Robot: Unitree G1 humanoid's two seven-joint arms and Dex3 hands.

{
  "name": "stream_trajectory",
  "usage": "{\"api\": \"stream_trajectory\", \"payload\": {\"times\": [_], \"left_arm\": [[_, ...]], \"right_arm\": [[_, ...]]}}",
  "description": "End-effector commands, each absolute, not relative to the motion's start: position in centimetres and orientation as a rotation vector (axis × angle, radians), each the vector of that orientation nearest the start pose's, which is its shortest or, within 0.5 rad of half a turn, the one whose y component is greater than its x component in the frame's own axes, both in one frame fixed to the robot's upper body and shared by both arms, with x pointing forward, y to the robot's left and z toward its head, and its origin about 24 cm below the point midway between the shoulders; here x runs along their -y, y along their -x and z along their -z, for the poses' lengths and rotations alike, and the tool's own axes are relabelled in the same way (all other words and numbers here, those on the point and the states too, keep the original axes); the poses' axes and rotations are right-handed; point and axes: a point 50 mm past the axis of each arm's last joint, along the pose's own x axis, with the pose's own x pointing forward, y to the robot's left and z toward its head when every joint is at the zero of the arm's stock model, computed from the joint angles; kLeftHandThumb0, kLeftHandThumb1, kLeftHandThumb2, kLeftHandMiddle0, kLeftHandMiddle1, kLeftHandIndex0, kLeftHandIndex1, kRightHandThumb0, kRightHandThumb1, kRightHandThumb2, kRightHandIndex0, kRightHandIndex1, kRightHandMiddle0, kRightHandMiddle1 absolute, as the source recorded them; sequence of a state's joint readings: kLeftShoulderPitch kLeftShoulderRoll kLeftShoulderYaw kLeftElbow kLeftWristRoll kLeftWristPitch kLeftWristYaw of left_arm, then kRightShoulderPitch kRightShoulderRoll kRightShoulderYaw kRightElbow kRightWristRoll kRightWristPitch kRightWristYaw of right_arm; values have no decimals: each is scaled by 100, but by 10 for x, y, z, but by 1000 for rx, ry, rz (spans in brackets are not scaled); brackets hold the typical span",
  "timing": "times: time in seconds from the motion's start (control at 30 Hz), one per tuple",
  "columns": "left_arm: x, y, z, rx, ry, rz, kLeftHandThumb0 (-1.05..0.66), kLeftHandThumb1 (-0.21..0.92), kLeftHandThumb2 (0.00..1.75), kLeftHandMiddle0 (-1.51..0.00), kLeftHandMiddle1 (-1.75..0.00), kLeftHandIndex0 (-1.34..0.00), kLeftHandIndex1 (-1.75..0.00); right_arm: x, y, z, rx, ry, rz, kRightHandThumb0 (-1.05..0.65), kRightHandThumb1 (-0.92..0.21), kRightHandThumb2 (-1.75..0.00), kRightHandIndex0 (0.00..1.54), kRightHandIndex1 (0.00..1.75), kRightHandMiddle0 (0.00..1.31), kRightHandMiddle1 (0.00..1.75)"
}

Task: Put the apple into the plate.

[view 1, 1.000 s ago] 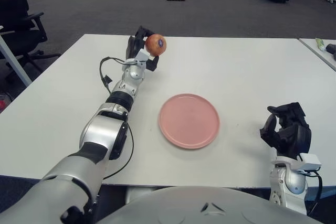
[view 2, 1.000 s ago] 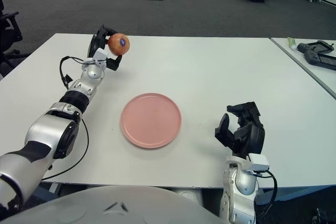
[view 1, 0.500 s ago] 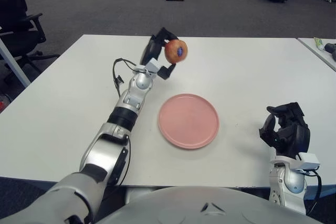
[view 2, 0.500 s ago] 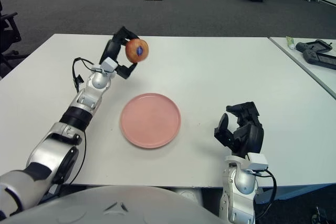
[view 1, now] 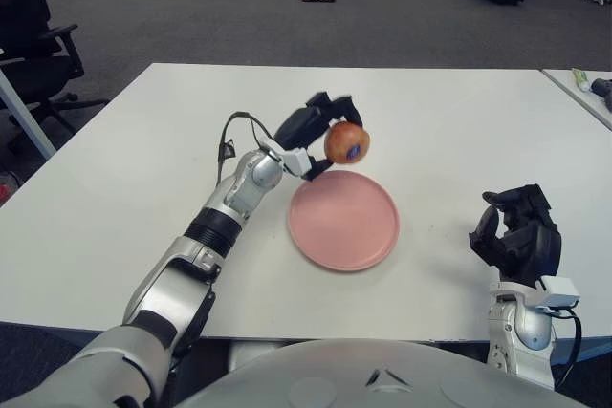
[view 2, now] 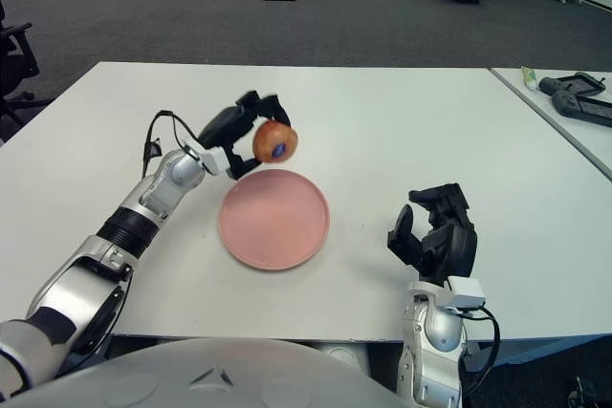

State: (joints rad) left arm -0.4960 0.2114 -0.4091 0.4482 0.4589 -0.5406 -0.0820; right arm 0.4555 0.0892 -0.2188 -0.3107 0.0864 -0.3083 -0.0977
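A red-yellow apple with a small blue sticker is held in the air by my left hand, whose fingers are shut around it. It hangs just above the far edge of the pink plate, which lies flat on the white table near the middle. My left arm reaches in from the lower left. My right hand shows at the lower right, to the right of the plate, holding nothing with its fingers curled.
A black office chair stands off the table's far left corner. A second table with a dark device and a small tube is at the far right. Grey carpet lies beyond.
My left hand has carried the apple from the table's far left side rightward and nearer, lowering it to just over the plate's far edge. The right hand has stayed put.
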Motion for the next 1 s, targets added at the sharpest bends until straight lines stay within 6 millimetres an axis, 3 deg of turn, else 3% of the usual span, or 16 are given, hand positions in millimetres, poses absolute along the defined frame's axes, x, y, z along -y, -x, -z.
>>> {"api": "stream_trajectory", "payload": {"times": [0.0,0.33,0.6,0.9,0.97], "left_arm": [[-55,-297,-80,565,-809,773,0,-6,168,-95,-156,-67,-175],[-52,-290,-63,580,-962,958,0,2,161,-90,-158,-60,-175],[-51,-284,-61,702,-1100,1043,0,3,159,-88,-158,-60,-175],[-48,-282,-49,710,-1229,1123,0,5,158,-85,-162,-58,-175],[-49,-282,-47,719,-1244,1148,0,4,159,-84,-170,-62,-166]], "right_arm": [[220,-149,-54,203,-10,465,-41,-53,-105,62,147,44,175],[220,-150,-54,221,-35,465,-41,-52,-106,62,146,45,175],[218,-149,-55,224,-56,467,-42,-52,-107,63,144,45,175],[218,-149,-54,216,-30,479,-42,-51,-108,64,145,46,175],[218,-149,-54,218,-26,474,-42,-51,-108,64,145,46,175]]}}
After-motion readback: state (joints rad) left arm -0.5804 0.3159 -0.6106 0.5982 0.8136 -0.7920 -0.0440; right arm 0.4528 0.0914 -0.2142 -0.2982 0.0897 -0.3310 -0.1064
